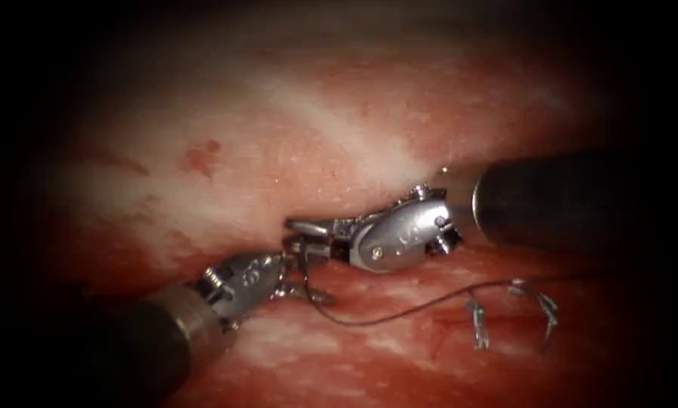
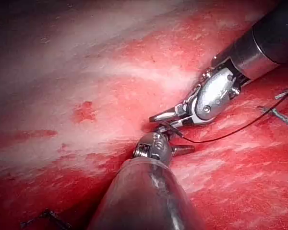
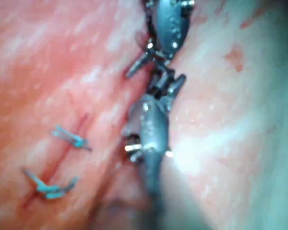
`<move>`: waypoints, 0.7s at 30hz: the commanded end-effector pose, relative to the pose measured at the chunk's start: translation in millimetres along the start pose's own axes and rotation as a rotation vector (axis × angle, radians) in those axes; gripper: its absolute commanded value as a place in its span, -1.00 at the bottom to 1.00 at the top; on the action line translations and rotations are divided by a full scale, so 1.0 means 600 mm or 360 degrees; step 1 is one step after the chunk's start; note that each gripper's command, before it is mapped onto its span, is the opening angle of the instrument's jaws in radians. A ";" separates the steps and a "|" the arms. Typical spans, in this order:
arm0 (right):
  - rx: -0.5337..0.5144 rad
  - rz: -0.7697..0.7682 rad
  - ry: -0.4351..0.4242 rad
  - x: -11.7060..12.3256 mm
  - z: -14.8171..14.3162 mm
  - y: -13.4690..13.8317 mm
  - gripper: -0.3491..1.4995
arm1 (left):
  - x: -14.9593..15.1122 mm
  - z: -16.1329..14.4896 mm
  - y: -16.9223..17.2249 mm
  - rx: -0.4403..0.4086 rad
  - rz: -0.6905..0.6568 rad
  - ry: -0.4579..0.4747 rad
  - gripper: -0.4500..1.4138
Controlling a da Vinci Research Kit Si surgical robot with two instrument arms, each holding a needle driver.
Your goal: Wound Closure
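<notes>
Over the cut in the tissue [image 1: 339,128], my right tool [image 1: 297,234] reaches in from the right with its jaws closed on a short dark piece of the needle [image 1: 304,261] near their tips. The needle [image 2: 169,129] hangs out of the tissue, just below those jaws [image 2: 158,120]. My left tool [image 1: 302,278] comes up from the lower left. Its jaws are spread wide around the needle and hold nothing. Dark thread [image 1: 414,308] sags from the needle and runs right toward the stitches. The same thread [image 2: 230,135] lies across the tissue in the left wrist view.
Two tied stitches [image 1: 476,329] [image 1: 546,306] with cut thread ends sit along the cut to the right of the tools, also seen as stitches [image 3: 69,138] [image 3: 48,188]. A spot of red fluid [image 1: 201,157] marks the tissue up and to the left.
</notes>
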 end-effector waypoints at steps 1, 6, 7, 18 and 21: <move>0.0006 0.0007 -0.0007 -0.0014 0.0009 -0.0023 -1.00 | -0.0005 0.0015 -0.0002 -0.0001 -0.0001 0.0000 -0.32; -0.0006 0.0027 -0.0029 -0.0027 -0.0007 -0.0031 -1.00 | -0.0004 0.0015 -0.0002 0.0003 -0.0002 0.0000 -0.32; -0.0009 0.0029 -0.0026 -0.0026 -0.0011 -0.0030 -1.00 | -0.0004 0.0015 -0.0002 0.0003 -0.0002 0.0000 -0.32; 0.0011 0.0206 -0.0041 -0.0016 -0.0014 -0.0025 -1.00 | -0.0004 0.0013 -0.0002 0.0001 -0.0002 0.0000 -0.32; 0.0034 0.0298 -0.0057 -0.0019 -0.0013 -0.0024 -1.00 | -0.0003 0.0014 -0.0001 0.0002 -0.0002 0.0000 -0.32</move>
